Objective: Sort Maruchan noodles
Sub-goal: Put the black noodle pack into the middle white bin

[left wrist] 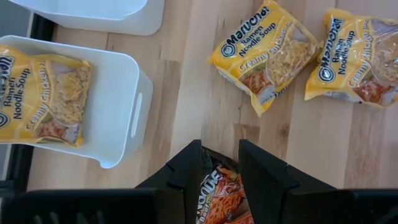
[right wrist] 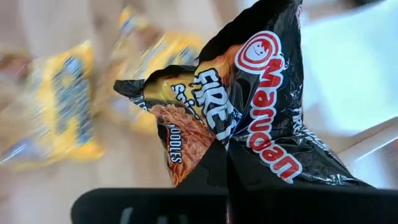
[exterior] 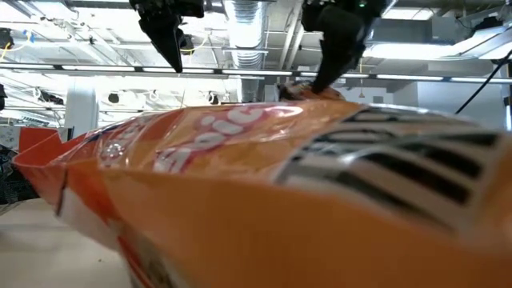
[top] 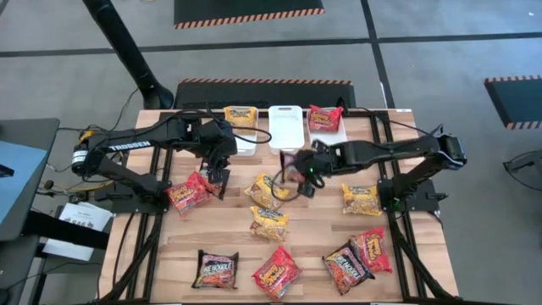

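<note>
Several Maruchan noodles packets lie flat on the wooden table: yellow ones [top: 269,223], red ones [top: 277,273] and black ones [top: 216,269]. Three white bins stand at the far edge. The left bin [top: 246,142] holds a yellow packet [left wrist: 43,93], the middle bin [top: 285,127] shows nothing inside, and the right bin [top: 337,135] holds a red packet [top: 324,117]. My right gripper [top: 298,169] is shut on a black packet [right wrist: 261,112] above the table's middle. My left gripper [left wrist: 221,149] hangs open above a black packet [top: 190,193], which shows through the gap between its fingers [left wrist: 217,190]. My right gripper pinches the black packet between its two fingers at a crumpled edge [right wrist: 227,155]. The fingers come slanting down from the table's right. The packet is lifted clear of the table and stands out beyond the fingertips, creased where it is pinched.
Two yellow packets [left wrist: 267,53] [left wrist: 360,59] lie just right of my left gripper. In the low view one orange packet [exterior: 264,184] right at the camera hides the tabletop. Bare wood [top: 322,224] shows between the middle packets. Black frame rails [top: 398,246] run along both table sides.
</note>
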Action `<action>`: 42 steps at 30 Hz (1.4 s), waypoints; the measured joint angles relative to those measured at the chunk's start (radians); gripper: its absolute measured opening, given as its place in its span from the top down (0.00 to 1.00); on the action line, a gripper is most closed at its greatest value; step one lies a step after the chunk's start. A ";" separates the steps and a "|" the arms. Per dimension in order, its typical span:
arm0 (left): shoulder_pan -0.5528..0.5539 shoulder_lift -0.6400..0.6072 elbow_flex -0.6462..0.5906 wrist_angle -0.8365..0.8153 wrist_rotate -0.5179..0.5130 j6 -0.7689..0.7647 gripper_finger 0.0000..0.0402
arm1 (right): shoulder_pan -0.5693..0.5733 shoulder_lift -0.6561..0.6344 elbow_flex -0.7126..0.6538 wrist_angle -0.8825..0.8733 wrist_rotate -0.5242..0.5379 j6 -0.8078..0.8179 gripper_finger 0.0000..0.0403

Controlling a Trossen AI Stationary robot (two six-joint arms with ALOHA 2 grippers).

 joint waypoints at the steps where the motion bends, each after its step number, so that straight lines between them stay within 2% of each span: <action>1: 0.000 0.000 0.000 0.000 -0.003 0.000 0.76 | -0.016 0.000 0.009 0.011 0.020 -0.034 0.99; 7: 0.000 0.000 0.000 0.001 -0.004 -0.010 0.76 | -0.141 0.000 0.018 0.180 0.078 -0.254 0.99; 17: 0.000 0.000 0.000 0.021 -0.005 -0.048 0.76 | -0.347 0.000 0.018 0.434 0.079 -0.543 0.98; 32: 0.000 0.000 0.001 0.065 -0.005 -0.039 0.76 | -0.520 -0.001 0.019 0.771 0.074 -0.720 0.98; 37: 0.000 0.000 0.001 0.119 -0.005 -0.010 0.76 | -0.583 -0.001 0.019 0.854 0.042 -0.756 0.98; 40: 0.000 0.000 0.001 0.146 -0.006 0.014 0.76 | -0.603 0.025 0.022 0.943 0.015 -0.774 0.98; 42: 0.000 0.000 0.001 0.163 -0.011 0.019 0.76 | -0.616 0.056 0.039 0.938 0.008 -0.789 0.98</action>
